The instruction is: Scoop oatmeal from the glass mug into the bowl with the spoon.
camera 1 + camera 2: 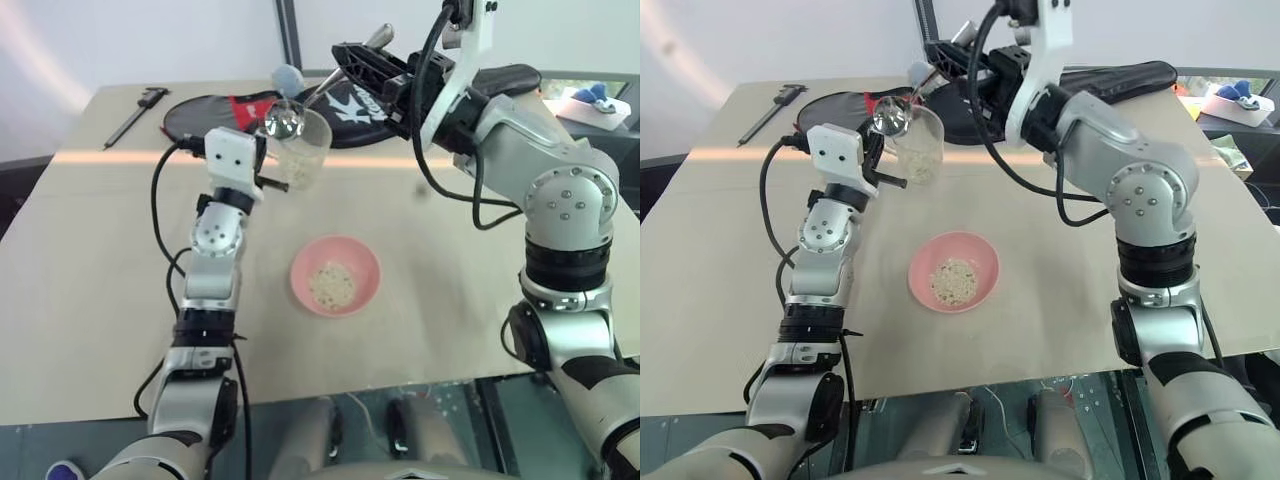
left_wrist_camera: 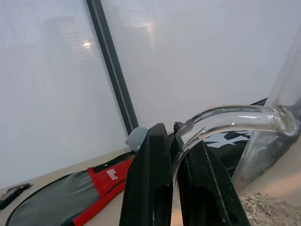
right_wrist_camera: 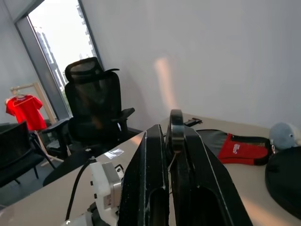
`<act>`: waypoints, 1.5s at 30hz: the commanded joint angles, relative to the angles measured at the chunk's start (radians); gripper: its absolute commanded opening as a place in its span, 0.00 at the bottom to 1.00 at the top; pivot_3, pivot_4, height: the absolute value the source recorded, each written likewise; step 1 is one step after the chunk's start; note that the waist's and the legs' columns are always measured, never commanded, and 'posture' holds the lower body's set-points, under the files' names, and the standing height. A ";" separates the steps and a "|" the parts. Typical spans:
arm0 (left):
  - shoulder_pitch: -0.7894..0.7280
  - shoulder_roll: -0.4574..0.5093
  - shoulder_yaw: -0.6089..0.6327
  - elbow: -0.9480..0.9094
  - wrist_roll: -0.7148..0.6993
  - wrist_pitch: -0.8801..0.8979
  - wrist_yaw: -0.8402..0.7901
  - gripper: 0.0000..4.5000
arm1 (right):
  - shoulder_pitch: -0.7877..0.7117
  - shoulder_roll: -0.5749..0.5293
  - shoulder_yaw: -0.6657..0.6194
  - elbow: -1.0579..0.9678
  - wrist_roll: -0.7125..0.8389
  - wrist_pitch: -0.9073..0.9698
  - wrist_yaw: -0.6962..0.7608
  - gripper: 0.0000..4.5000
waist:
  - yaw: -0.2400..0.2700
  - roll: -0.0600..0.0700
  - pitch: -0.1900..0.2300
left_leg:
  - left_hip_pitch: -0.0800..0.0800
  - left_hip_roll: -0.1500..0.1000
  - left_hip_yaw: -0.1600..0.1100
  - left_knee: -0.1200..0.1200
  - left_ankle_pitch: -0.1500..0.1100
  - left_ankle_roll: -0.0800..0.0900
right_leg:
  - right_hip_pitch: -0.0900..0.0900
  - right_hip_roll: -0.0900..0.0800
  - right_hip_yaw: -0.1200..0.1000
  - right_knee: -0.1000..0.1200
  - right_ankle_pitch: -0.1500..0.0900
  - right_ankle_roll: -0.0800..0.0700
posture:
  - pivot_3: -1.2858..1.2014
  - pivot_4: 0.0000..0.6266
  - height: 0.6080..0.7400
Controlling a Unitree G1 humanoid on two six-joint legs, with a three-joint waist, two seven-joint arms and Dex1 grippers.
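Note:
The glass mug (image 1: 302,152) is lifted above the table, tilted, with pale oatmeal (image 2: 264,207) in its bottom. My left gripper (image 1: 268,172) is shut on the mug's thin handle (image 2: 225,117), which runs between the black fingers (image 2: 153,188). My right gripper (image 1: 345,62) reaches in from the right above the mug, shut on the handle of the silver spoon (image 1: 284,122). The spoon's oval bowl sits at the mug's rim. The pink bowl (image 1: 368,262) stands on the table in front of the mug, with a small heap of oatmeal (image 1: 332,286) inside.
At the far left of the table lies a dark caliper tool (image 1: 135,112). Black and red covers (image 1: 215,112) and a grey ball (image 1: 288,74) lie along the back. A white tray (image 1: 590,102) stands at the far right. An office chair (image 3: 91,110) stands beyond the table.

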State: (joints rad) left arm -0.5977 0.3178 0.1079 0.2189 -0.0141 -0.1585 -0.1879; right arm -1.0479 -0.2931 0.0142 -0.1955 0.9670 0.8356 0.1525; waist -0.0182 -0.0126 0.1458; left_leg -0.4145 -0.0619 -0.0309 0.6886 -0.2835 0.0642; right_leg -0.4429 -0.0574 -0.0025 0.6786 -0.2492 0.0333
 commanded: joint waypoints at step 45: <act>0.059 0.073 0.002 -0.081 0.042 -0.101 -0.062 0.01 | 0.061 0.204 -0.117 0.053 -0.229 0.190 0.106 0.00 | -0.023 0.000 0.000 | 0.000 0.000 -0.001 0.000 0.000 0.000 | -0.001 0.000 0.000 0.001 0.000 0.000 | 0.52 0.24 1.00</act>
State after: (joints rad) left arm -0.5109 0.3723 0.1063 0.1405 0.0199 -0.2257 -0.2536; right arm -0.9550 -0.0911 -0.0588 -0.1085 0.6973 1.0033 0.2733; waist -0.0410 -0.0124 0.1457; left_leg -0.4143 -0.0622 -0.0317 0.6888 -0.2833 0.0637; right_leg -0.4435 -0.0572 -0.0028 0.6796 -0.2492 0.0333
